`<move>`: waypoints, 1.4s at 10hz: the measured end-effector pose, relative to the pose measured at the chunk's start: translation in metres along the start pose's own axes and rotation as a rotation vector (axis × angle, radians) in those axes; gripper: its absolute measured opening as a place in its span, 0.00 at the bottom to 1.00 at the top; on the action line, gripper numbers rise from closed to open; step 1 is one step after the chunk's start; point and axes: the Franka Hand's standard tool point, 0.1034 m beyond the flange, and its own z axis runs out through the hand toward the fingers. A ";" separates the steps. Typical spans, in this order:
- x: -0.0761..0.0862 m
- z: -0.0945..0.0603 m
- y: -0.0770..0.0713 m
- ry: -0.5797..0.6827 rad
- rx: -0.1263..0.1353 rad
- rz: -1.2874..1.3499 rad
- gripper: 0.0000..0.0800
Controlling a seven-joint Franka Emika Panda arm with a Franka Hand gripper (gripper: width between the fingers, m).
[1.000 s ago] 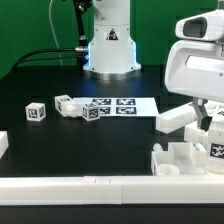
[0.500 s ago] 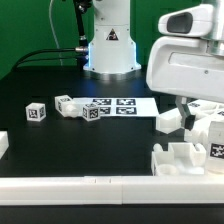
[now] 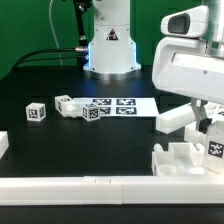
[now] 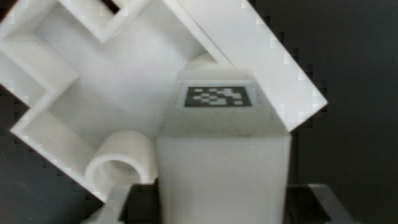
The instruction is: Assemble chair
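**Exterior view.** Even light from above falls on a dark table (image 3: pixel 70 145) that gives back almost no shine. A bluish glow rims the foot of the robot base (image 3: pixel 108 68) at top centre. White surfaces run close to overexposure, chiefly the arm housing (image 3: pixel 190 65) at the exterior view's right, which sits near the lens and looks soft. Shadows are faint, and the picture is coarse and slightly grainy.

**Wrist view.** The chair part (image 4: pixel 222 170) fills the frame, bright, with soft grey shading in its recesses. Its tag (image 4: pixel 221 96) is blurred.
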 end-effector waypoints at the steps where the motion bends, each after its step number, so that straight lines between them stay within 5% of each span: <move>1: 0.000 0.000 0.001 0.000 -0.002 0.090 0.36; 5: -0.002 0.001 0.007 -0.010 0.003 0.641 0.36; 7: -0.005 0.000 0.008 -0.035 0.081 0.952 0.36; 9: -0.009 -0.001 0.007 -0.069 0.110 1.132 0.36; 11: -0.009 -0.001 0.008 -0.064 0.109 1.057 0.36; 12: -0.014 -0.001 0.008 -0.072 0.074 0.945 0.57; 13: -0.015 -0.003 0.004 -0.069 0.084 0.821 0.57; 14: -0.019 -0.002 0.001 -0.062 0.094 0.656 0.78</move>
